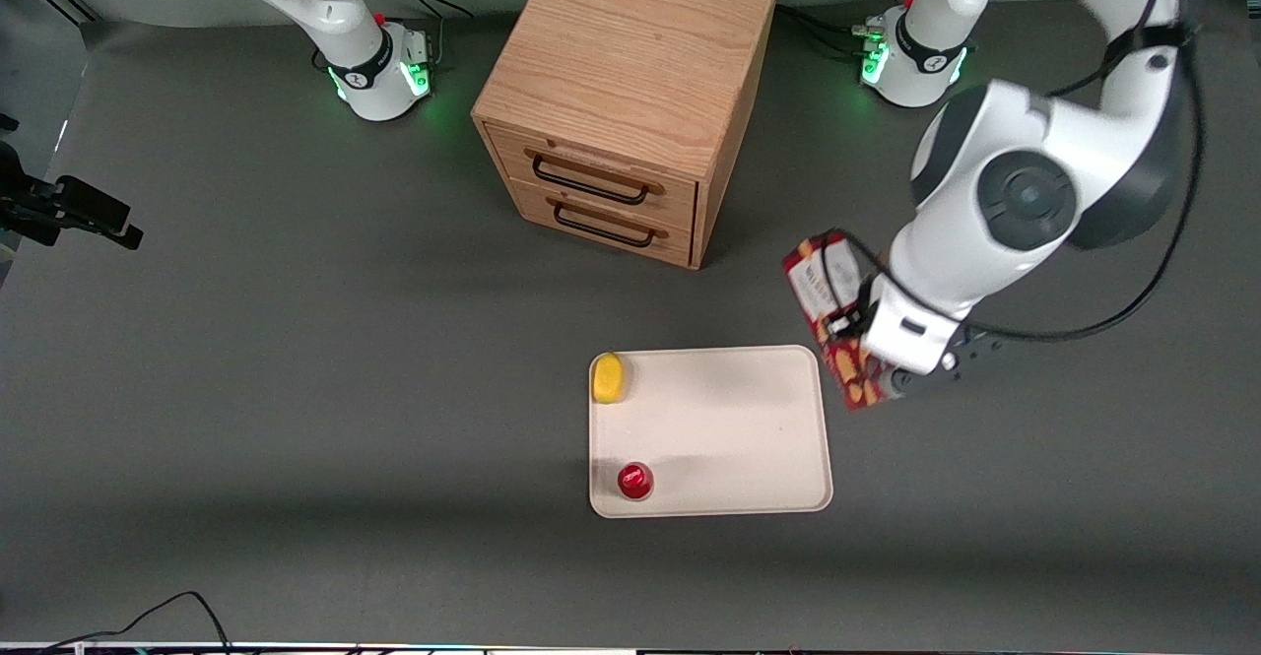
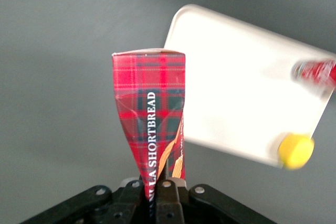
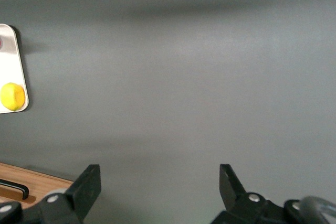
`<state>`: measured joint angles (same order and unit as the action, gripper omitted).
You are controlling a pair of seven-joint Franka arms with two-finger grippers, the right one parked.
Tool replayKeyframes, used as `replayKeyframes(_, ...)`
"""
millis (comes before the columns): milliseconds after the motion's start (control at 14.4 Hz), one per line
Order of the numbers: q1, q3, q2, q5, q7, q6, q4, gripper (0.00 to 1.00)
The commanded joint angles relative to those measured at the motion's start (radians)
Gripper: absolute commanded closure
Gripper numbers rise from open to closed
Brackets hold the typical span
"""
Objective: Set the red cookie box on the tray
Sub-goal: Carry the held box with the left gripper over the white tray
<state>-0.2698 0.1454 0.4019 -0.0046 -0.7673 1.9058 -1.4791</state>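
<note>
My left arm's black two-finger gripper (image 1: 880, 363) is clamped on the long, narrow dark-red tartan cardboard cookie box (image 1: 835, 325), held lifted and tilted just beside the edge of the flat cream-white rounded-corner tray (image 1: 729, 428) on the working arm's side. The wrist view alone shows the carton (image 2: 152, 129) pinched in where I grip it, with white lettering. The front view shows a small yellow rounded object (image 1: 609, 378) and a small red round can (image 1: 634, 481) on the tray, plus a wooden two-drawer cabinet (image 1: 630, 74).
</note>
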Motion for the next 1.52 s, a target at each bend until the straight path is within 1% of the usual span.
replayKeyframes(0,-0.045,-0.006,0.116,0.055,-0.096,0.132,0.051,1.00)
replayKeyframes(208,-0.068,-0.003,0.204,0.196,-0.231,0.243,0.052,1.00)
replayKeyframes(277,-0.068,0.003,0.224,0.221,-0.245,0.263,0.051,1.00)
replayKeyframes(485,-0.066,0.005,0.256,0.247,-0.244,0.312,0.034,1.00)
replayKeyframes(693,-0.066,0.003,0.276,0.276,-0.245,0.415,-0.024,1.00)
replayKeyframes(970,-0.063,0.003,0.310,0.337,-0.245,0.489,-0.052,1.00)
replayKeyframes(1248,-0.059,-0.003,0.324,0.339,-0.244,0.562,-0.087,1.00)
replayKeyframes(1317,-0.057,-0.003,0.328,0.339,-0.244,0.573,-0.087,0.80)
replayKeyframes(1386,-0.054,-0.003,0.330,0.339,-0.239,0.573,-0.087,0.30)
replayKeyframes(1455,-0.052,-0.003,0.330,0.339,-0.233,0.572,-0.086,0.00)
